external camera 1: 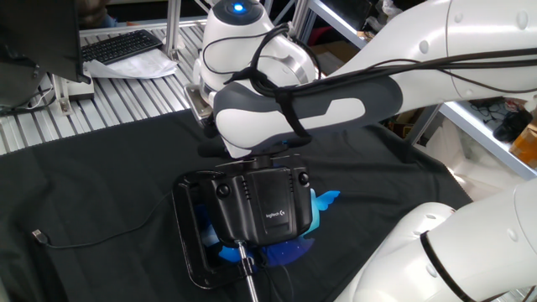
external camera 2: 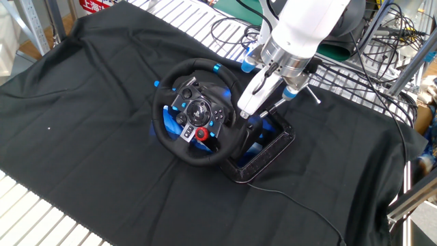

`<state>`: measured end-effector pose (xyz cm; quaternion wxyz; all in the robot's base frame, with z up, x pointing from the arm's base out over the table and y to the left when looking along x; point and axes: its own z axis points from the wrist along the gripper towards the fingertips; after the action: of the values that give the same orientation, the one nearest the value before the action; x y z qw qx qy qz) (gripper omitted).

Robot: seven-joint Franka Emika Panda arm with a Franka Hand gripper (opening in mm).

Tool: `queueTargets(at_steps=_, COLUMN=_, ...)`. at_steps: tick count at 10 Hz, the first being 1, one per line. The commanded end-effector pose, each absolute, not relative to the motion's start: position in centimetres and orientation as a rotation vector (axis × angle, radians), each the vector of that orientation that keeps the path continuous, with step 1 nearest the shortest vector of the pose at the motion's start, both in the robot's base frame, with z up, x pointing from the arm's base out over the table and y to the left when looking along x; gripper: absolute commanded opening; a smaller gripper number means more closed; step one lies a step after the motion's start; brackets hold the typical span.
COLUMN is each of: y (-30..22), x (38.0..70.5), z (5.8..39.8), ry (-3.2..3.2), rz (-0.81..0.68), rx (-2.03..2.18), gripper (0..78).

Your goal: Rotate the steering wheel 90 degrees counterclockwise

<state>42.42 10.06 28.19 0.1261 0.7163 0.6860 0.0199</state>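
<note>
The steering wheel [external camera 2: 198, 113] faces up-left in the other fixed view, a black rim with lit blue buttons, a red knob and a blue band [external camera 2: 217, 67] at the rim's top. My gripper [external camera 2: 247, 115] reaches down from the upper right, its white finger [external camera 2: 257, 97] at the rim's right side. The jaws are open and do not grip it. In one fixed view the rim is a thin dark bar [external camera 1: 211, 151] under my arm, above the black housing [external camera 1: 267, 205]; the gripper is hidden there.
A flat black rectangular frame [external camera 2: 265, 152] lies beside the wheel base, also in one fixed view [external camera 1: 188, 239]. A thin cable [external camera 1: 101, 239] runs across the black cloth. A keyboard [external camera 1: 122, 46] and cables [external camera 2: 232, 27] lie on the metal table behind.
</note>
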Motion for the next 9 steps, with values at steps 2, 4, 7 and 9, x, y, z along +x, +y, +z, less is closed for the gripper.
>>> queueTargets(at_steps=2, y=5.6, x=38.1, z=27.3, ry=2.195, rz=-0.035, rx=1.951, gripper=77.5)
queueTargets(at_steps=4, y=5.7, x=38.1, z=27.4, ry=2.309, rz=-0.078, rx=1.848, gripper=77.5)
queueTargets(at_steps=7, y=6.6, x=38.7, z=28.2, ry=2.491, rz=-0.139, rx=1.684, gripper=77.5)
queueTargets(at_steps=9, y=7.6, x=39.5, z=29.4, ry=2.593, rz=-0.171, rx=1.587, gripper=77.5)
